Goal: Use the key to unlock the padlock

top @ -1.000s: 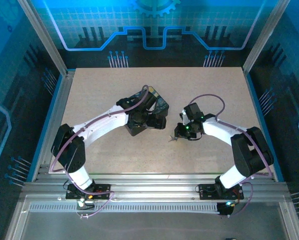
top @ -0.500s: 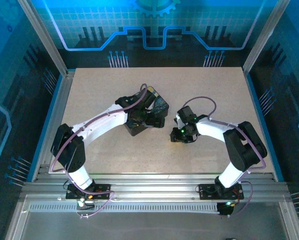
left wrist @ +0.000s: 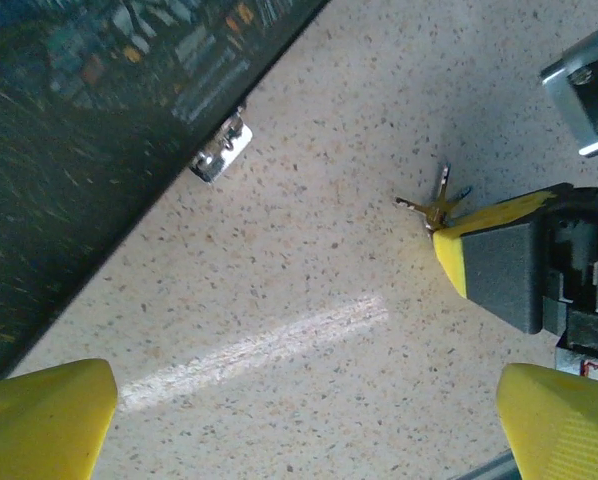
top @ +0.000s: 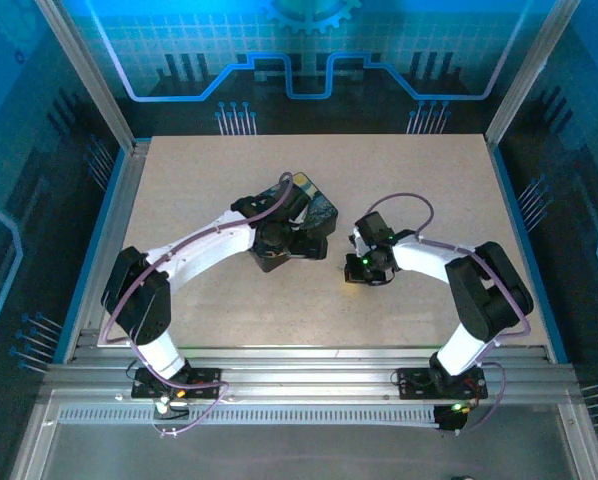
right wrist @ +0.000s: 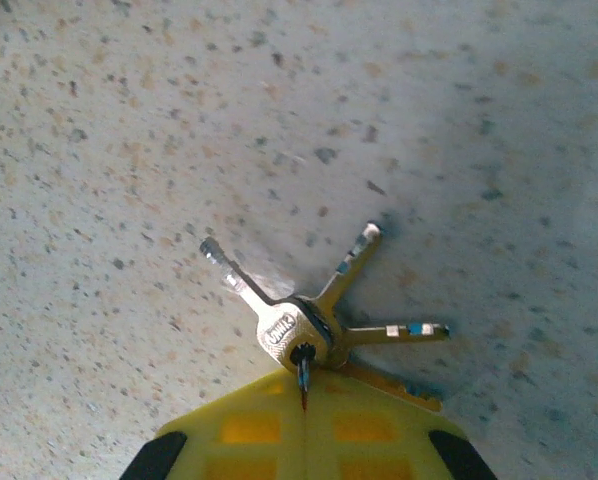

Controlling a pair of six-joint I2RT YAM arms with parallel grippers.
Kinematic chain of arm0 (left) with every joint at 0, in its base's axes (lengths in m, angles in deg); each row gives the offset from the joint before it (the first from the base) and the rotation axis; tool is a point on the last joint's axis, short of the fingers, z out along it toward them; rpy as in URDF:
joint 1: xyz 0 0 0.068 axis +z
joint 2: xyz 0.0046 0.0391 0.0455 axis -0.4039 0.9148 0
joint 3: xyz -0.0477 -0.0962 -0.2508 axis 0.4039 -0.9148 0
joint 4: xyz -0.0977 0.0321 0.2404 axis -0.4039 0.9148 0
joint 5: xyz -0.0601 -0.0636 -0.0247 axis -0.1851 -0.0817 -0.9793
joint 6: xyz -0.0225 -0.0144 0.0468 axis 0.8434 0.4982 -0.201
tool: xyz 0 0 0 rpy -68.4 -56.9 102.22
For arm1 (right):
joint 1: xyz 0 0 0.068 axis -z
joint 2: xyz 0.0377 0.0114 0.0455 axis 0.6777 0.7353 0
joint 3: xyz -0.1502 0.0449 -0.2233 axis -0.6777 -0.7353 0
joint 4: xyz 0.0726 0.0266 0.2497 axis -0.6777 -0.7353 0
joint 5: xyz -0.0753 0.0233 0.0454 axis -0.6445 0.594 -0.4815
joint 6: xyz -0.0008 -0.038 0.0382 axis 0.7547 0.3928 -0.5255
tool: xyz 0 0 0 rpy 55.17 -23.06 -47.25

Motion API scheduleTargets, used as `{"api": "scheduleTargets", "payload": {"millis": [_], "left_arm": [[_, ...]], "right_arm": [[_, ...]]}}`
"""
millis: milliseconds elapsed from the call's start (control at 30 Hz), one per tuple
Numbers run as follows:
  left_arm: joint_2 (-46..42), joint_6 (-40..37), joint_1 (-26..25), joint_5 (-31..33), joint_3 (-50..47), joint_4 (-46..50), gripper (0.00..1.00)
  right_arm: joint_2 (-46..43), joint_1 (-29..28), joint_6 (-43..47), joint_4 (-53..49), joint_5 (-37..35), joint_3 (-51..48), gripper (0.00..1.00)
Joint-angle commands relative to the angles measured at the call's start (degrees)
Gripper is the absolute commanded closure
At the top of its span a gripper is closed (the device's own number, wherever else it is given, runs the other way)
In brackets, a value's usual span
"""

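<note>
key (right wrist: 291,335) | on table (right wrist: 119,150), head pinched in closed right jaws | left jaws wide apart | padlock (left wrist: 220,152) against box (left wrist: 69,150)

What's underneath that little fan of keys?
The speckled table; the keys lie fanned out on it. Their ring end runs into the right gripper, whose yellow fingertips hide the spot beneath.

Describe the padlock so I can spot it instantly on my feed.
Find the dark rectangular box; right at its edge, over the speckled beige table, is the small silvery metal padlock. Unlike the fanned silvery keys lying apart from the box, it is blocky, shiny and against the box.
</note>
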Motion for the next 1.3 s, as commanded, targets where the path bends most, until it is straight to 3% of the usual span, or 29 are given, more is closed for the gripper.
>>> {"api": "scheduleTargets", "payload": {"millis": [0, 367, 700, 867, 1267], "left_arm": [[0.47, 4.15, -0.71, -5.15, -1.85, -3.29, 0.01], [5.14, 11.87, -2.7, -14.52, -1.09, -13.88, 0.06], [5.86, 19.17, -1.66, -15.3, -1.57, -19.55, 0.1], [3.49, 25.14, 1.05, -18.39, -5.89, -26.49, 0.15], [1.76, 27.61, 3.56, -22.85, -8.84, -31.29, 0.31]], "right_arm": [[-2.69, 2.17, 1.14, -1.68, 0.89, -1.87, 1.0], [-9.36, 6.52, 7.92, -0.17, 9.92, -4.73, 1.0], [-13.85, 7.23, 12.31, -1.32, 15.71, -5.18, 1.0], [-15.18, 7.16, 13.09, -1.49, 19.14, -4.59, 1.0], [-15.71, 5.5, 13.15, -1.26, 23.15, -1.38, 1.0]]}}
